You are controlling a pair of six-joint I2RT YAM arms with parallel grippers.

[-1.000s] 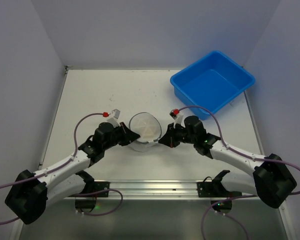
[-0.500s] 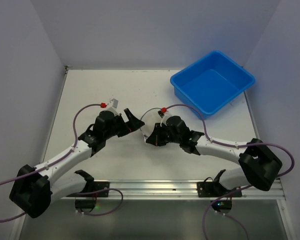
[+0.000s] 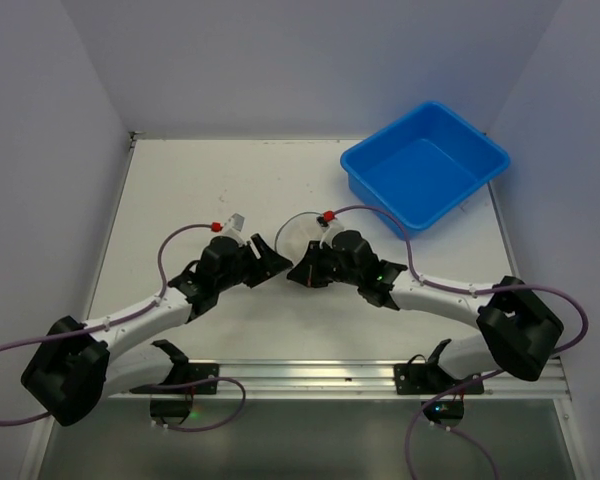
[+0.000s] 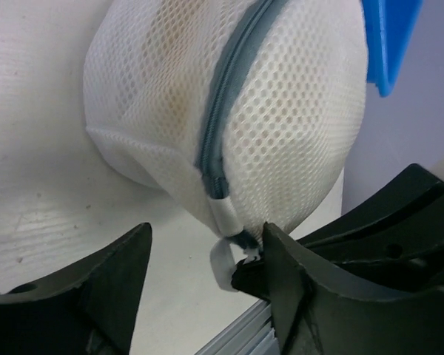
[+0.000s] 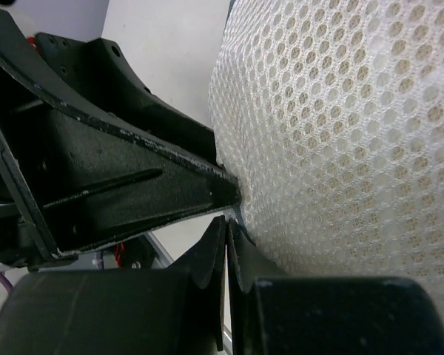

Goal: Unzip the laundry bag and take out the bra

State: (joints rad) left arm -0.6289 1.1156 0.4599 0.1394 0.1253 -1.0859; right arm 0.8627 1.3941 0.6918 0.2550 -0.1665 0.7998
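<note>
The laundry bag [image 3: 294,236], white mesh with a grey-blue zipper [image 4: 226,118], stands tilted on edge at the table's middle. My right gripper [image 3: 300,272] is shut on the bag's bottom edge by the zipper's end; its fingers [image 5: 228,225] are pressed together against the mesh [image 5: 340,148]. My left gripper [image 3: 273,264] is open, with its fingertips [image 4: 118,270] on either side of the white pull tab [image 4: 223,260] without touching it. A faint tan tint shows through the mesh; the bra itself is hidden inside.
A blue plastic tub [image 3: 425,165] stands at the back right, its corner also visible from the left wrist [image 4: 388,37]. Both arms' cables loop above the grippers. A metal rail [image 3: 300,375] runs along the near edge.
My left gripper let go of the bag's rim, opened, drew back and has returned to the bag's lower edge. The right arm carried the bag leftward and tipped it on edge.
</note>
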